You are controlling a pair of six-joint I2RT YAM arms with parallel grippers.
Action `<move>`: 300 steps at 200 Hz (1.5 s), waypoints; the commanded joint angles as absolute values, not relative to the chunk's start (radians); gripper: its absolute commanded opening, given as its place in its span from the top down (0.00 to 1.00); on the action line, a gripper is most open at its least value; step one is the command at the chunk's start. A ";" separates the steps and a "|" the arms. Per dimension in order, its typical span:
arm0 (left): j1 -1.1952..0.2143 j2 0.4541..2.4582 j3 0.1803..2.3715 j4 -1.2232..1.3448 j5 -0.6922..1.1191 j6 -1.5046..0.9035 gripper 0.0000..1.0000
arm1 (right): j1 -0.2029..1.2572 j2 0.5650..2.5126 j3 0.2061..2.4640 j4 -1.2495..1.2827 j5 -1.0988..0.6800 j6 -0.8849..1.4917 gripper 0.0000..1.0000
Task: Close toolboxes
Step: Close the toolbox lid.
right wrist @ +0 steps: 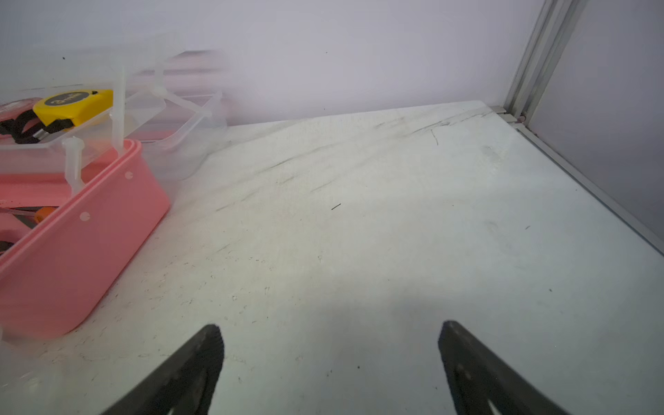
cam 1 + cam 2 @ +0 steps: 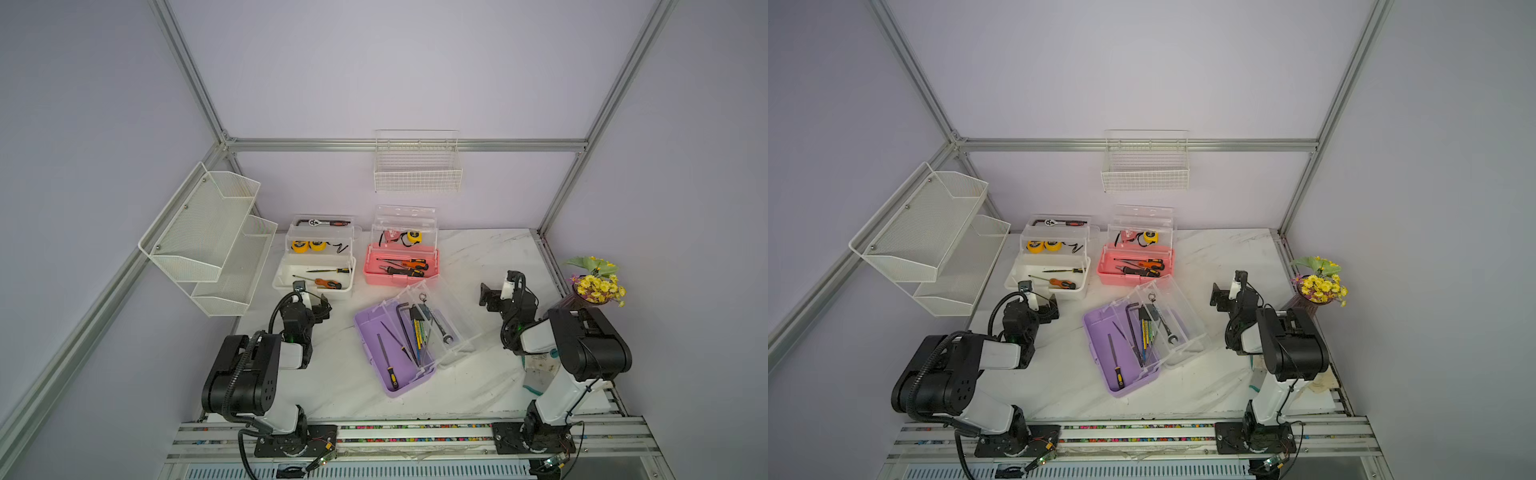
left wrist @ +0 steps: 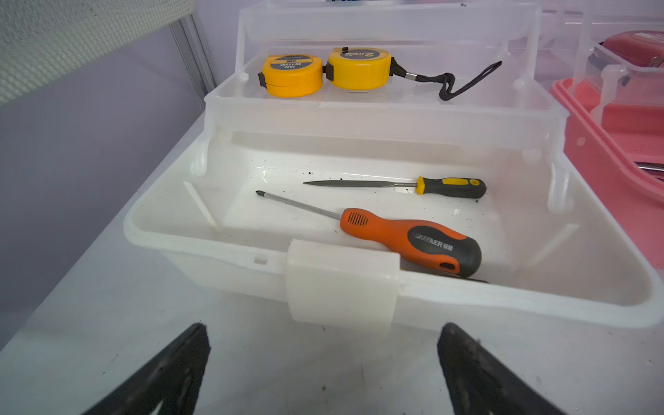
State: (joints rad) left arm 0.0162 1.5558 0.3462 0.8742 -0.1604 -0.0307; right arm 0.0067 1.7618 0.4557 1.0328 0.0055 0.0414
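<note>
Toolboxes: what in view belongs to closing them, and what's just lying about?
Job:
- white toolbox, pink toolbox, purple toolbox, all with lids open
- left gripper, right gripper, both open and empty

Lying about:
- wire basket on the back wall
- tiered mesh rack
- yellow flowers

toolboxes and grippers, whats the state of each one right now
white toolbox: open, lid and tray raised
pink toolbox: open, lid and tray raised
purple toolbox: open, clear lid swung aside
left gripper: open, empty, facing the white toolbox
right gripper: open, empty
</note>
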 commanded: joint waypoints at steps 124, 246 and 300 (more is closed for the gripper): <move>0.011 1.571 0.388 0.922 -0.173 -0.012 0.00 | 0.003 1.779 0.476 1.076 0.001 0.033 0.03; -0.050 1.333 0.638 0.312 -0.444 -0.241 0.00 | 0.054 1.521 0.610 0.614 0.195 0.153 0.11; -0.103 1.280 0.654 0.054 -0.048 -0.650 0.00 | 0.162 1.378 0.768 0.015 0.153 0.330 0.19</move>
